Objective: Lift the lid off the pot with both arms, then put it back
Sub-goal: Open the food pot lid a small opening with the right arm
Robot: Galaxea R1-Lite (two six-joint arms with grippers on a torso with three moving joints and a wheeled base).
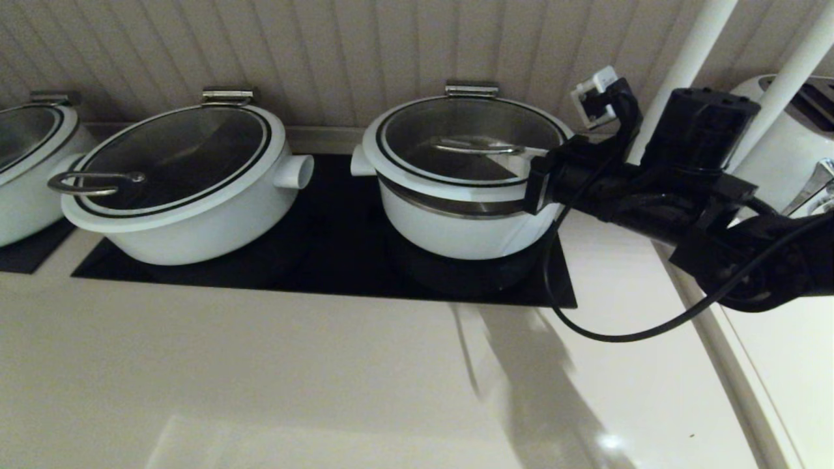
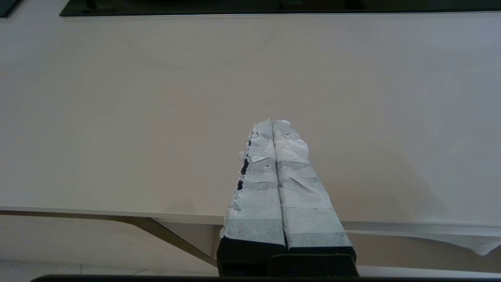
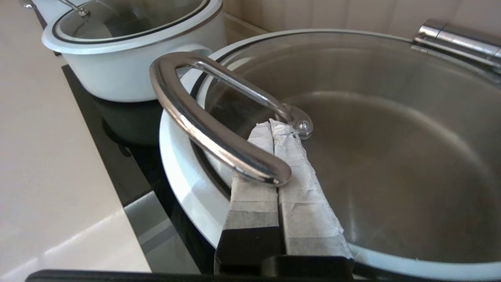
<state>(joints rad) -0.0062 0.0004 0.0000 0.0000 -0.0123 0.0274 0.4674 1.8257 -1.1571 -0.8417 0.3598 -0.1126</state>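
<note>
The lid [image 1: 417, 170], glass with a broad white rim, sits over the deep white pot [image 1: 456, 231] at the right of the black hob. Its steel hinge bracket [image 1: 471, 88] is at the back. My right gripper [image 1: 529, 155] reaches in from the right. In the right wrist view the right gripper [image 3: 272, 124] is shut, its taped fingers lying on the glass beneath the steel handle [image 3: 207, 129], tips by the handle's foot [image 3: 302, 124]. The lid's rim [image 3: 176, 164] shows below. My left gripper [image 2: 273, 122] is shut and empty over bare countertop, out of the head view.
A wider white pot [image 1: 195, 221] with a loop-handled lid [image 1: 91, 182] stands left on the hob [image 1: 326, 267]. Another pot [image 1: 26, 169] is at far left. A white appliance [image 1: 788, 143] and two white poles [image 1: 684, 65] stand at right. The wall is close behind.
</note>
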